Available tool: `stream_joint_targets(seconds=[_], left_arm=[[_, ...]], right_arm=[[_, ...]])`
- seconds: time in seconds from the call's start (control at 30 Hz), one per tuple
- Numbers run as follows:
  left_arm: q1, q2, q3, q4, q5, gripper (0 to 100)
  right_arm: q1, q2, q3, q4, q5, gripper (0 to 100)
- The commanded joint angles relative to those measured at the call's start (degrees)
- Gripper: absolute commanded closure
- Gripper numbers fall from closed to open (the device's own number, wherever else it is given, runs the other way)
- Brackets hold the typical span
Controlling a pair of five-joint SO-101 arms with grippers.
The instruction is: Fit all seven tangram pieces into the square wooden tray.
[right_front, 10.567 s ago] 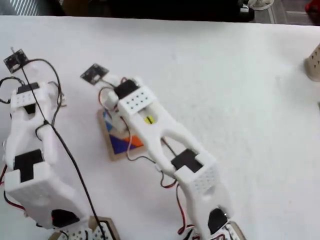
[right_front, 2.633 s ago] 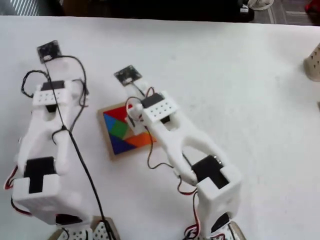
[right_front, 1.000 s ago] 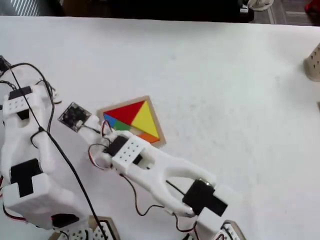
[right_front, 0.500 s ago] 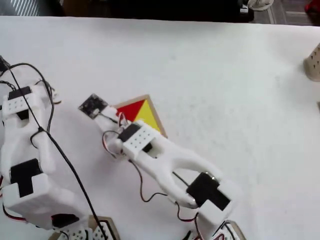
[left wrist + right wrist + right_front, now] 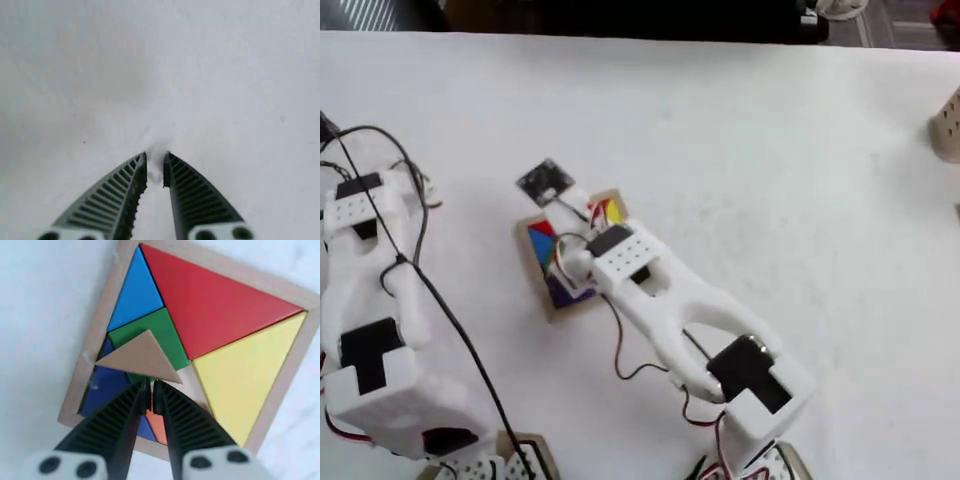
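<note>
Looking down on the square wooden tray (image 5: pixel 524 258), lying flat on the white worktop (image 5: pixel 770 170) a little left of the middle. Covering most of it from the 5 o'clock side with the right arm (image 5: pixel 670 300).

Pinching a tan triangle (image 5: pixel 140 357) by one edge with the right tool (image 5: pixel 151 385), tips pressed nearly together on it. Holding that triangle over the green square (image 5: pixel 169 326) and a corner of the dark blue piece (image 5: pixel 102 390); hard telling whether touching them or just above.

Finding six pieces lying inside the tray's rim (image 5: pixel 99 335). Seeing the big red triangle (image 5: pixel 210 305) and the big yellow triangle (image 5: pixel 245 375) touching along one edge, both snug against the rim. Seeing the light blue triangle (image 5: pixel 137 295) beside the red one, the green square next to both, and the orange piece (image 5: pixel 156 426) peeking out between the tool's two sides. Spotting a small bare gap (image 5: pixel 192 374) beside the yellow triangle.

Resting the left arm (image 5: pixel 370 290) at 9 o'clock from the tray, well apart from it. Pointing the left tool (image 5: pixel 154 159) down at plain worktop, tips almost touching, gripping nothing.

Having wide open room from 12 o'clock round to 3 o'clock of the tray, out to a tan thing with holes (image 5: pixel 947 125) at the far edge. Having less room at 9 o'clock, between the tray's edge and the black cable (image 5: pixel 450 300).
</note>
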Motion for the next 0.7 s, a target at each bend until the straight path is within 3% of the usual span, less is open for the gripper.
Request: stream_joint_targets(seconds=[0.0, 0.33, 0.53, 0.67], left_arm=[[0.84, -2.77, -2.55, -1.14, 0.35, 92], [0.84, -2.77, -2.55, -1.32, 0.35, 92], [0.92, -2.77, -2.55, -1.41, 0.35, 92], [0.92, -2.77, -2.55, -1.41, 0.26, 92]], right_arm=[[1.10, -2.95, -0.70, -0.75, -0.35, 98.1], [-3.12, -10.42, -0.35, 1.19, -0.70, 98.1], [-5.32, -1.63, -0.53, -12.18, -0.26, 97.8], [-3.74, 3.91, -0.70, -13.58, -0.18, 98.1]])
